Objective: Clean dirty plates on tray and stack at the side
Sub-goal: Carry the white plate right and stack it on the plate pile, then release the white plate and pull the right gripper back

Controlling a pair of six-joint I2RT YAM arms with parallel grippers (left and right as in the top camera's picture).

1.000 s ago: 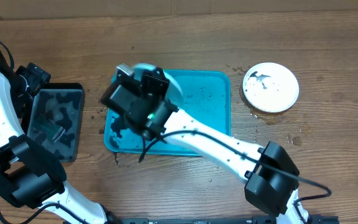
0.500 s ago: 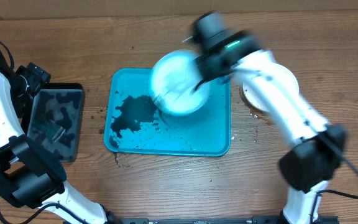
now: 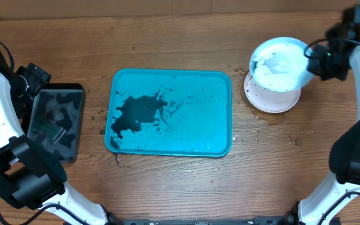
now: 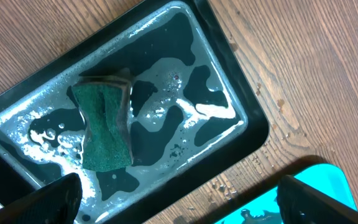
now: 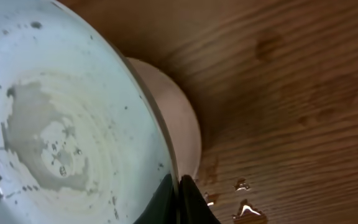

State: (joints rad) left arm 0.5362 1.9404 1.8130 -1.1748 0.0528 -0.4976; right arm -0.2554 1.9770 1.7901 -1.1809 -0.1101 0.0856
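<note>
The blue plate (image 3: 279, 62) has gray smears and dots. The right gripper (image 5: 179, 200) pinches its rim tight. The left gripper (image 4: 179, 202) has its fingers wide apart, holding nothing.

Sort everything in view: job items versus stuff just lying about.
Job: light blue plate, right gripper shut on it, white plate beneath, turquoise tray.
Lying about: black tray, green sponge in it, open left gripper.

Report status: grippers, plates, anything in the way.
Left gripper open above sponge in black tray. Right gripper shut on light blue plate, over white plate. Turquoise tray: smears, no plates. Nothing blocking the stack.
</note>
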